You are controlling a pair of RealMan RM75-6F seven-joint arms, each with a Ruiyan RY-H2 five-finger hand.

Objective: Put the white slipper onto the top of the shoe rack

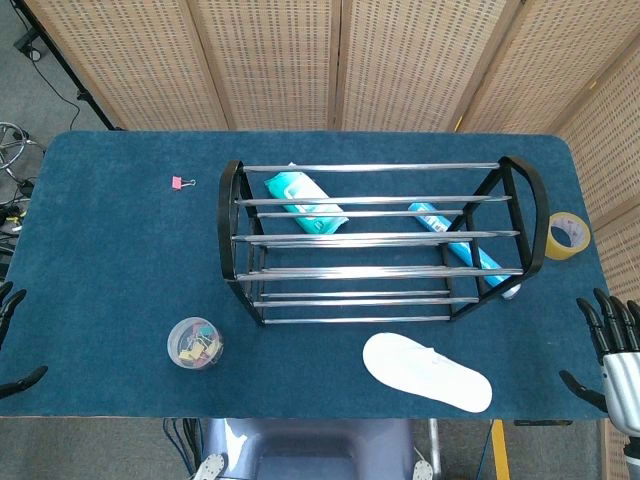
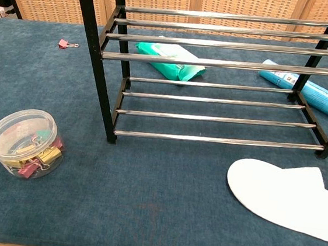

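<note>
The white slipper (image 1: 427,372) (image 2: 288,196) lies flat on the blue table in front of the shoe rack, toward its right end. The shoe rack (image 1: 380,240) (image 2: 217,64) is a black frame with chrome bars, standing mid-table, and nothing rests on its top bars. My right hand (image 1: 608,355) hangs at the table's right front edge with fingers spread, holding nothing, well to the right of the slipper. At the left edge of the head view only the dark fingertips of my left hand (image 1: 10,340) show, apart and holding nothing. Neither hand appears in the chest view.
A round clear tub of binder clips (image 1: 195,343) (image 2: 26,142) sits front left. A teal wipes pack (image 1: 305,203) (image 2: 172,60) and a blue tube (image 1: 455,240) (image 2: 314,92) lie behind or under the rack. A yellow tape roll (image 1: 567,235) lies right; a pink clip (image 1: 181,182) (image 2: 64,44) far left.
</note>
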